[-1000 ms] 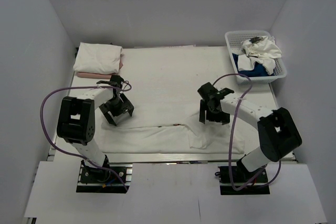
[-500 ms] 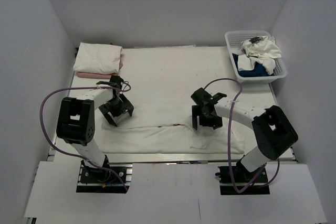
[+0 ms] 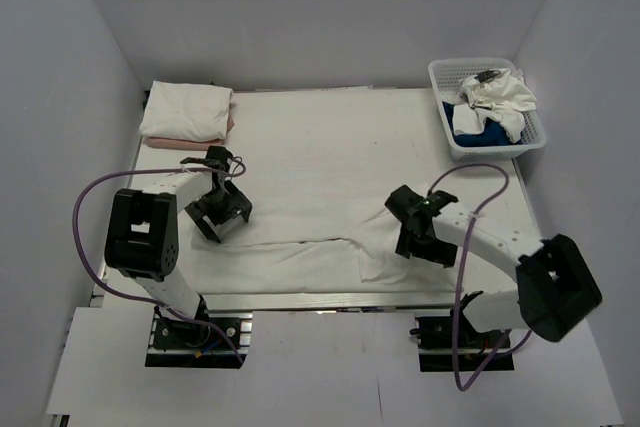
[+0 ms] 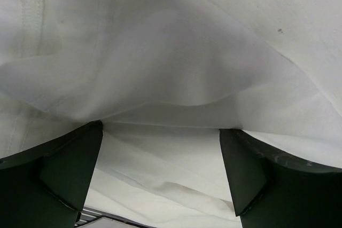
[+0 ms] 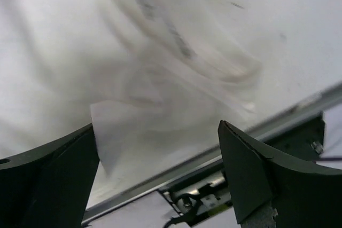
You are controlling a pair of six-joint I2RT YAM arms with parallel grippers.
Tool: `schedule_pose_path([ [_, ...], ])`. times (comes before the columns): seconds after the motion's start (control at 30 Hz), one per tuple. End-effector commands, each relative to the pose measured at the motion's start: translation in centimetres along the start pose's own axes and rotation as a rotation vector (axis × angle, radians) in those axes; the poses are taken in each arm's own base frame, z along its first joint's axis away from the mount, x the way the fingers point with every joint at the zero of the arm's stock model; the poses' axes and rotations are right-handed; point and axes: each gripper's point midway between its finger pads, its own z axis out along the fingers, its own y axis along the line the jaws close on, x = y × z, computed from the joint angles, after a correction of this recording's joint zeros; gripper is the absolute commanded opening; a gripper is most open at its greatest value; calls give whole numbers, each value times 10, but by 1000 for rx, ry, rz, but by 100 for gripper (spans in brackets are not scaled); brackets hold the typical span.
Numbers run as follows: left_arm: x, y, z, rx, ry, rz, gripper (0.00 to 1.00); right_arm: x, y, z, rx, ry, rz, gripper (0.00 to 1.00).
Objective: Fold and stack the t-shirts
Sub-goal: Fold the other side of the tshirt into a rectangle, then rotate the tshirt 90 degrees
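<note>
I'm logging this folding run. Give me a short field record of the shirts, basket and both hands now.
shirt being folded: white, lying stretched along the near edge
folded stack: white over pink, far left corner
basket: far right, white and blue cloth inside
left hand: open, over the shirt's left part
right hand: open, over the shirt's right end

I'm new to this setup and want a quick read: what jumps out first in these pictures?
A white t-shirt lies stretched along the near edge of the table, with the open left claw and open right claw near its ends. Folded shirts sit far left, and a basket of crumpled cloth far right.
</note>
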Motion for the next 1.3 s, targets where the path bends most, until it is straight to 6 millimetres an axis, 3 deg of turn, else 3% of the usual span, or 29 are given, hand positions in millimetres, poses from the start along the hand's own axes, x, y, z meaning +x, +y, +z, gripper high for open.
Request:
schedule_pose_path([
  [0.0, 1, 51, 20, -225, -16, 0, 100, 19, -55, -5, 174, 9, 93, 90],
  [0.13, -3, 55, 20, -235, -21, -28, 100, 30, -62, -26, 119, 56, 227, 90],
  [0.3, -4, 58, 13, -232, -26, -47, 100, 17, -50, -46, -4, 21, 250, 90],
  [0.4, -9, 54, 4, -216, -40, -52, 100, 5, -24, -63, -168, 2, 134, 90],
  [0.43, -13, 50, 2, -206, -50, -63, 100, -2, -3, -70, -287, -16, 104, 90],
  [0.5, -16, 48, -3, -195, -60, -67, 100, -20, 18, -82, -425, -101, 29, 90],
  [0.53, -18, 46, -7, -187, -67, -69, 100, -19, 28, -89, -493, -103, -35, 90],
  [0.57, -22, 43, -10, -177, -76, -72, 100, -34, 41, -97, -559, -166, -26, 90],
  [0.63, -32, 36, -23, -144, -106, -55, 100, -36, 48, -97, -574, -166, -57, 90],
  [0.77, -56, 19, -63, -89, -196, -22, 100, -34, 66, -73, -508, -70, -122, 90],
  [0.87, -60, -4, -86, 58, -203, 62, 100, -28, 72, -58, -484, -15, -112, 90],
  [0.97, -35, -24, -93, 243, -129, 166, 100, -17, 71, -41, -431, 46, -97, 90],
  [1.0, -19, -19, -82, 244, -88, 190, 100, -11, 69, -33, -410, 69, -96, 90],
  [1.13, 13, 0, -54, 218, 5, 185, 100, 3, 72, -17, -413, 125, -91, 90],
  [1.27, 39, 3, -27, 216, 105, 191, 100, 4, 72, 2, -361, 169, -109, 90],
])
